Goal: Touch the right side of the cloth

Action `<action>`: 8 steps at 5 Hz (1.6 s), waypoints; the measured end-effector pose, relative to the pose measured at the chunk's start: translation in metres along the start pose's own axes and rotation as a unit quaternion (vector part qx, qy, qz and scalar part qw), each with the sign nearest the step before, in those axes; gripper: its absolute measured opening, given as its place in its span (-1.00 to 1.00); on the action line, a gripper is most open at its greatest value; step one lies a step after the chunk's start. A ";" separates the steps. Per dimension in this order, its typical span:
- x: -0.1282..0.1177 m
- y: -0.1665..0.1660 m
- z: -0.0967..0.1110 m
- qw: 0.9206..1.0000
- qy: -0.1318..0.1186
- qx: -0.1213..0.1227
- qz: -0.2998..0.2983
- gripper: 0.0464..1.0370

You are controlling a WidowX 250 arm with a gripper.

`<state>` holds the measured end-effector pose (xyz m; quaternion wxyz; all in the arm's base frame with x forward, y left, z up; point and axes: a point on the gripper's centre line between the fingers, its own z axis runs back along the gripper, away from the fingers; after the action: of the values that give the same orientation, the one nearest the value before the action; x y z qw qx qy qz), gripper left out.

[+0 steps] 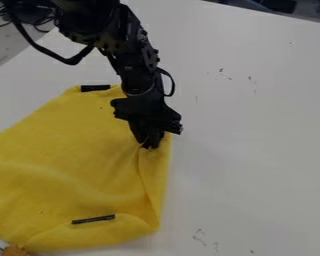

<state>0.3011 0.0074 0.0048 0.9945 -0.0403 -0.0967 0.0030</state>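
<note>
The black gripper (150, 146) points down at the upper right part of the yellow cloth (76, 160), just inside its right edge. Its fingers are close together, shut on a small pinch of the fabric. From that spot a crease runs down along the right side, where a narrow strip of cloth is folded over. The cloth lies spread on the white table, with its lower right corner rounded and puckered.
The white table (256, 125) extends to the right of the cloth. One dark strip lies at the cloth's top edge, another near its bottom. An orange-brown object (14, 251) sits at the lower left edge of the view. Cables lie beyond the table at the upper left.
</note>
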 end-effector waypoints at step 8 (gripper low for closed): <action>0.002 -0.035 0.006 0.999 0.022 0.043 -0.022 -0.36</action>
<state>0.3014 -0.0271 0.0137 0.9970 0.0047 -0.0752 -0.0153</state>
